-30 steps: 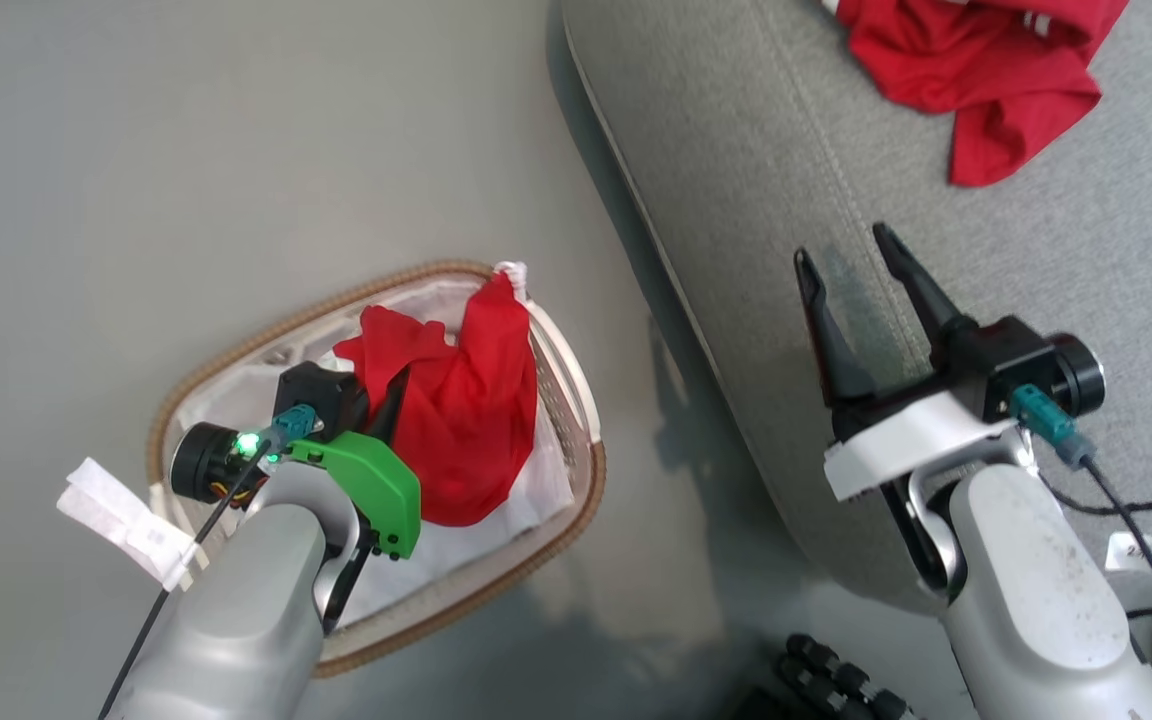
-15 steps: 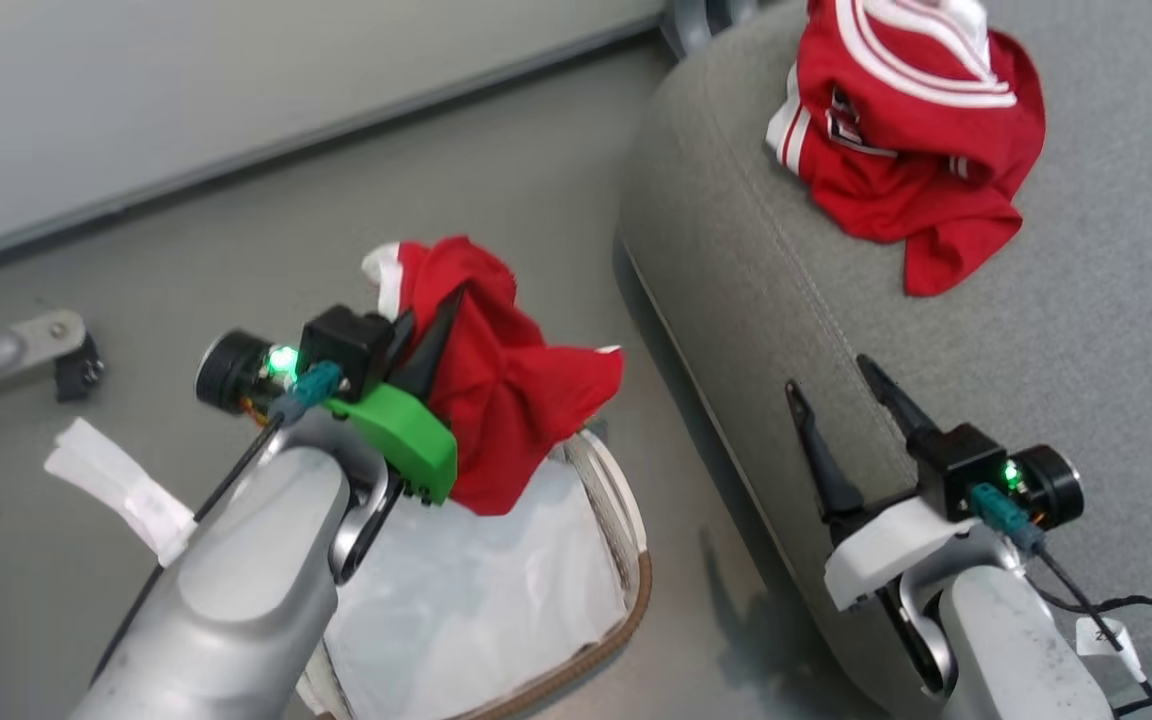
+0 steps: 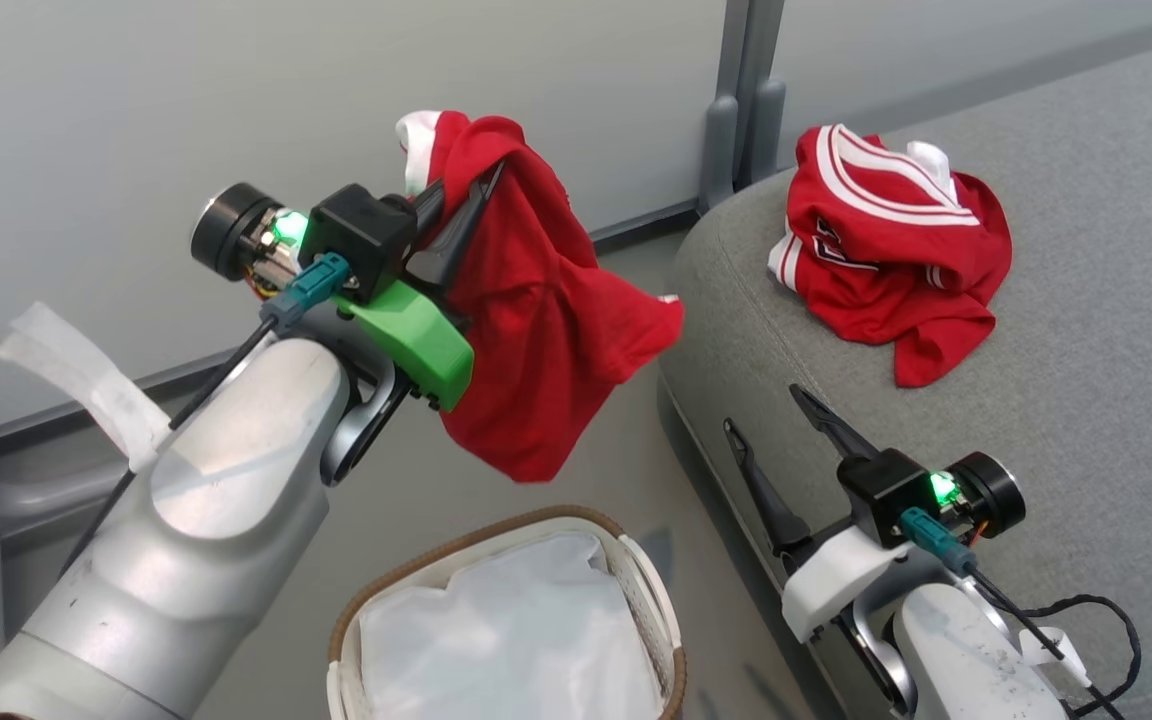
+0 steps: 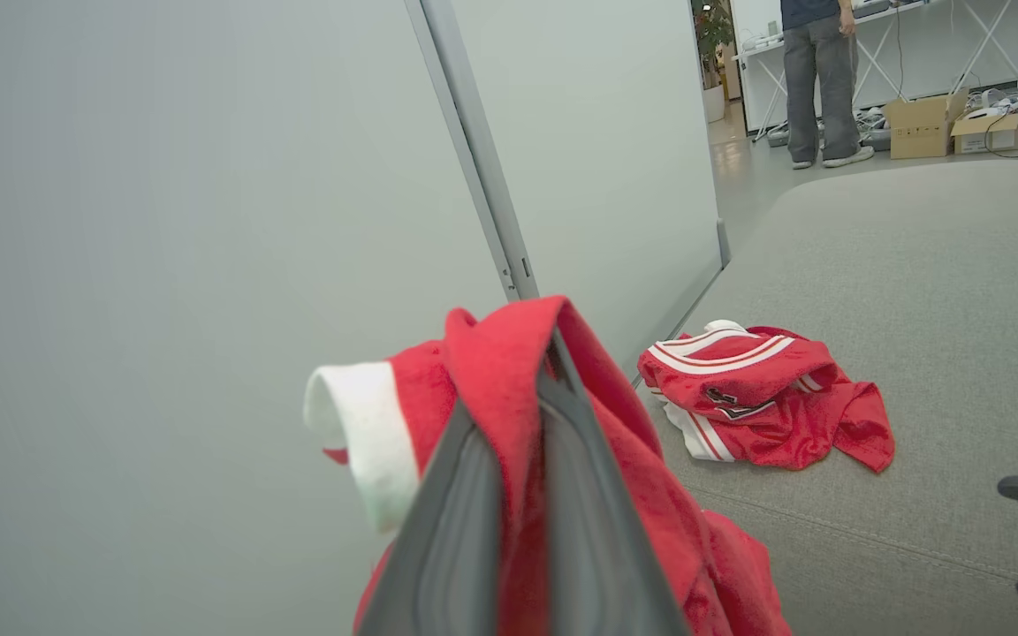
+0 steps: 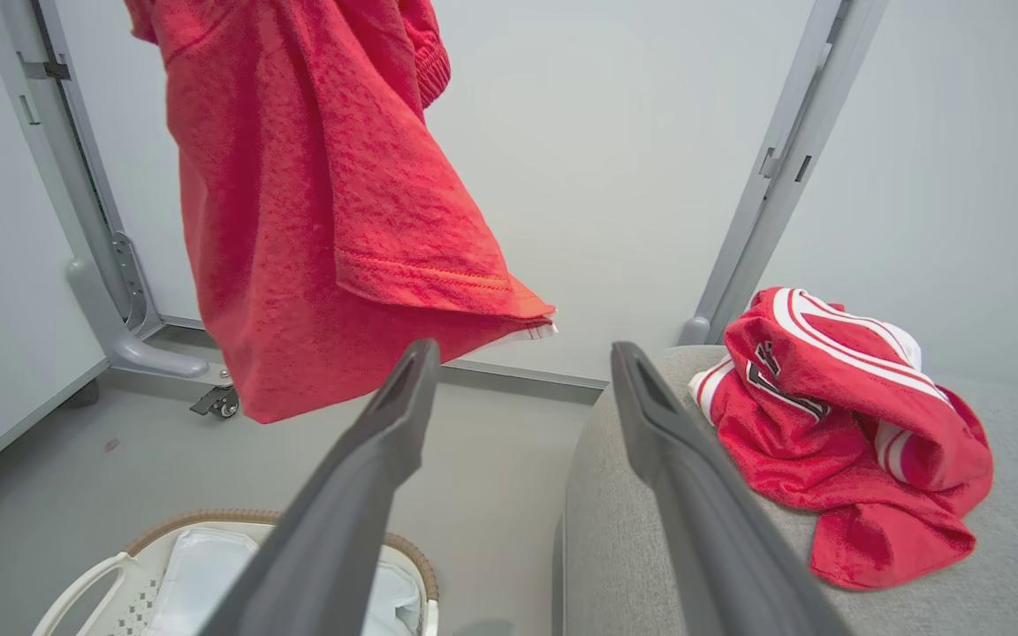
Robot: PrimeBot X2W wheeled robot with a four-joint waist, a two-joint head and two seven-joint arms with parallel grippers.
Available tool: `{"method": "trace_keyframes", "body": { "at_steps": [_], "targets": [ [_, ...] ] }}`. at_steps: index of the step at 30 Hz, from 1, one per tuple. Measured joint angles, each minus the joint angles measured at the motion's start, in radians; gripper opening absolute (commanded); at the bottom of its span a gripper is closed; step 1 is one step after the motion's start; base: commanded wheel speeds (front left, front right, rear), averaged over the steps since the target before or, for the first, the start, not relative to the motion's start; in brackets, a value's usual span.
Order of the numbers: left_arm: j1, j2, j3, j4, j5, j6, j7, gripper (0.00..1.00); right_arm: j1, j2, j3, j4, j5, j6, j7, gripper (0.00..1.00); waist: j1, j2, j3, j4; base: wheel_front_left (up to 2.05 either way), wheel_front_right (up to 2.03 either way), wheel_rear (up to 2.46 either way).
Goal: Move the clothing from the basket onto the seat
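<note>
My left gripper (image 3: 466, 185) is shut on a plain red garment (image 3: 536, 330), which hangs in the air above the basket and left of the seat. In the left wrist view the cloth (image 4: 633, 495) drapes over both fingers of that gripper (image 4: 513, 389). The red jersey (image 3: 886, 260) with white stripes lies crumpled on the grey seat (image 3: 1086, 400). Below, the white basket (image 3: 406, 570) holds its white liner. My right gripper (image 3: 761, 408) stands open at the seat's rounded edge, holding nothing. In its wrist view I see the hanging garment (image 5: 323, 221) and the jersey (image 5: 836, 397).
A pale partition wall with grey posts (image 3: 741, 90) stands behind the basket and the seat. A castor foot (image 5: 217, 402) sits at the wall's base. Far behind the seat a person (image 4: 818, 79) stands near cardboard boxes (image 4: 915, 128).
My left arm has lifted the plain red garment out of the basket, up and toward the seat. The head camera has tilted up, so the whole picture has shifted.
</note>
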Motion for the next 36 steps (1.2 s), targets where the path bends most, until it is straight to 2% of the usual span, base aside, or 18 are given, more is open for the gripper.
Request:
{"method": "trace_keyframes", "body": {
  "at_steps": [9, 18, 26, 27, 28, 29, 31, 36],
  "targets": [
    [-0.058, 0.007, -0.058, -0.081, -0.017, 0.000, 0.028, 0.00, -0.037, 0.000, 0.051, 0.103, -0.065, 0.000, 0.000, 1.00, 0.0000, 0.0000, -0.056, 0.047, 0.00, 0.00, 0.00],
    [-0.062, 0.017, -0.081, -0.149, -0.027, 0.000, 0.050, 0.00, -0.089, 0.000, 0.037, 0.081, -0.091, 0.000, 0.000, 1.00, 0.0000, 0.0000, -0.078, 0.090, 0.00, 0.00, 0.00],
    [-0.056, 0.000, -0.119, -0.182, -0.063, 0.000, 0.066, 0.00, -0.215, 0.000, 0.155, 0.164, -0.105, 0.000, 0.000, 1.00, 0.0000, 0.0000, -0.078, 0.114, 0.00, 0.00, 0.00],
    [-0.054, -0.002, -0.124, -0.183, -0.063, 0.000, 0.066, 0.00, -0.228, 0.000, 0.170, 0.176, -0.101, 0.000, 0.000, 0.73, 0.0000, 0.0000, -0.077, 0.116, 0.00, 0.00, 0.00],
    [-0.053, -0.005, -0.130, -0.185, -0.064, 0.000, 0.066, 0.00, -0.245, 0.000, 0.186, 0.193, -0.093, 0.000, 0.000, 0.38, 0.0000, 0.0000, -0.077, 0.118, 0.00, 0.00, 0.00],
    [-0.052, -0.006, -0.134, -0.186, -0.067, 0.000, 0.066, 0.00, -0.260, 0.000, 0.204, 0.210, -0.086, 0.000, 0.000, 0.31, 0.0000, 0.0000, -0.077, 0.120, 0.00, 0.00, 0.00],
    [-0.049, -0.007, -0.142, -0.185, -0.072, 0.000, 0.065, 0.00, -0.281, 0.000, 0.229, 0.235, -0.066, 0.000, 0.000, 0.01, 0.0000, 0.0000, -0.078, 0.124, 0.00, 0.00, 0.00],
    [-0.023, -0.005, -0.143, -0.168, -0.093, 0.000, 0.049, 0.00, -0.299, 0.000, 0.250, 0.250, -0.023, 0.000, 0.000, 0.00, 0.0000, 0.0000, -0.081, 0.127, 0.00, 0.00, 0.00]
  ]
}}
